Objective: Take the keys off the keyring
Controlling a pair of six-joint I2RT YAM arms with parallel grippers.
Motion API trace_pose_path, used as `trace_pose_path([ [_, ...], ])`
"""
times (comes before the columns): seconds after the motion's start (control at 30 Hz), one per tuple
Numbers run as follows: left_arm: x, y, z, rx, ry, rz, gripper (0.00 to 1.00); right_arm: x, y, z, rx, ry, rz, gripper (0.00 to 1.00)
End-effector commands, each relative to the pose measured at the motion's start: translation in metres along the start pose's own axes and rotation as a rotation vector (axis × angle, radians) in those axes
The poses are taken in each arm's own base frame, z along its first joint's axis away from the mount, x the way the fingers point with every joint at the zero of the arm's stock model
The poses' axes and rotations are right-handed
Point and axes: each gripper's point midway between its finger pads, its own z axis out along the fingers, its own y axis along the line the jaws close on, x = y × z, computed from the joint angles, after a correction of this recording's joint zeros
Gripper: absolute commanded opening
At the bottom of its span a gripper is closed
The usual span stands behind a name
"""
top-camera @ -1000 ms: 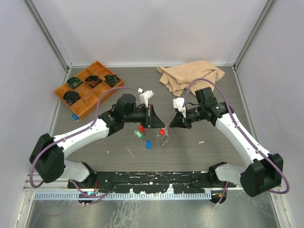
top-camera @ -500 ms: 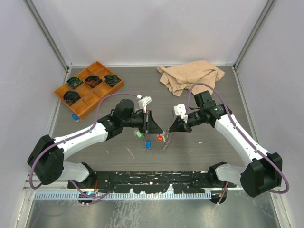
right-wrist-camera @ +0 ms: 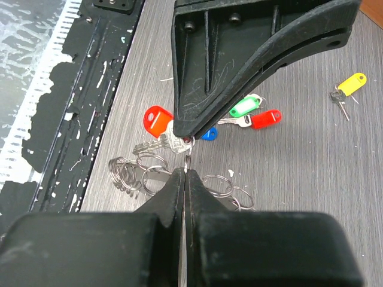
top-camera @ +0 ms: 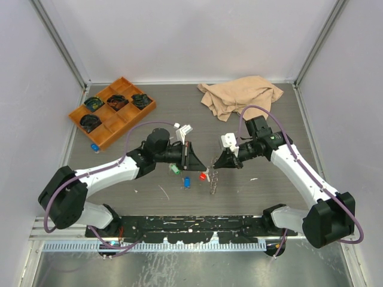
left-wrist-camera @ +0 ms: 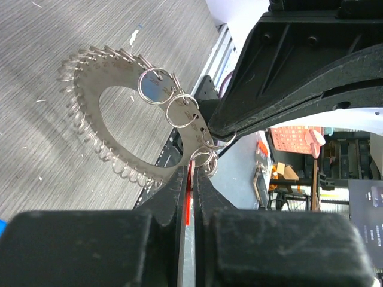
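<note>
The keyring (left-wrist-camera: 90, 128), a flat silvery ring rimmed with small split rings, hangs between my two grippers well above the table; in the top view it shows edge-on (top-camera: 213, 181). My left gripper (left-wrist-camera: 191, 170) is shut on a silver key with a red tag (right-wrist-camera: 157, 120), which is still linked to the ring. My right gripper (right-wrist-camera: 186, 173) is shut on a split ring at the keyring's rim (right-wrist-camera: 129, 177), tip to tip with the left gripper (right-wrist-camera: 182, 134). Loose keys lie on the table: green (right-wrist-camera: 245, 107), red (right-wrist-camera: 266, 118), blue (right-wrist-camera: 209, 134) and yellow (right-wrist-camera: 350, 84).
An orange compartment tray (top-camera: 109, 137) with dark coiled bundles stands at the back left, with a small blue tag (top-camera: 94, 146) beside it. A crumpled tan cloth (top-camera: 239, 95) lies at the back right. A black rail (top-camera: 197, 227) runs along the near edge.
Both grippers have come down and a little toward the near edge, still tip to tip. The keyring now hangs lower, and the red key sits lower too.
</note>
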Motion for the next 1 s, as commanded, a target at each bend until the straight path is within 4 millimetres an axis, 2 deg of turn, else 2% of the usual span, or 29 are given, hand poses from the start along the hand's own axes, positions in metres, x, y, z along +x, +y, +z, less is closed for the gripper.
trace_pose_path([
  [0.0, 0.005, 0.001, 0.000, 0.030, 0.001, 0.008, 0.09, -0.021, 0.003, -0.002, -0.018, -0.089, -0.057, 0.01],
  [0.1, 0.009, 0.000, -0.005, 0.042, -0.011, 0.023, 0.23, -0.023, 0.004, -0.002, -0.025, -0.102, -0.049, 0.01],
  [0.27, 0.015, -0.004, -0.020, 0.066, -0.066, 0.102, 0.34, -0.025, 0.006, -0.003, -0.039, -0.116, -0.049, 0.01],
  [0.5, -0.004, -0.034, -0.046, 0.138, -0.283, 0.364, 0.48, -0.021, 0.015, -0.002, -0.069, -0.124, -0.085, 0.01],
  [0.6, -0.011, -0.046, -0.049, 0.181, -0.342, 0.394, 0.50, -0.019, 0.019, -0.002, -0.078, -0.126, -0.100, 0.01],
  [0.73, -0.022, -0.050, -0.042, 0.173, -0.366, 0.278, 0.51, -0.017, 0.020, -0.001, -0.083, -0.125, -0.109, 0.01],
  [0.83, -0.021, -0.054, -0.032, 0.155, -0.368, 0.227, 0.51, -0.017, 0.020, -0.002, -0.081, -0.122, -0.114, 0.01],
  [0.97, -0.015, -0.046, -0.021, 0.071, -0.360, 0.166, 0.49, -0.018, 0.021, -0.002, -0.080, -0.120, -0.120, 0.01],
])
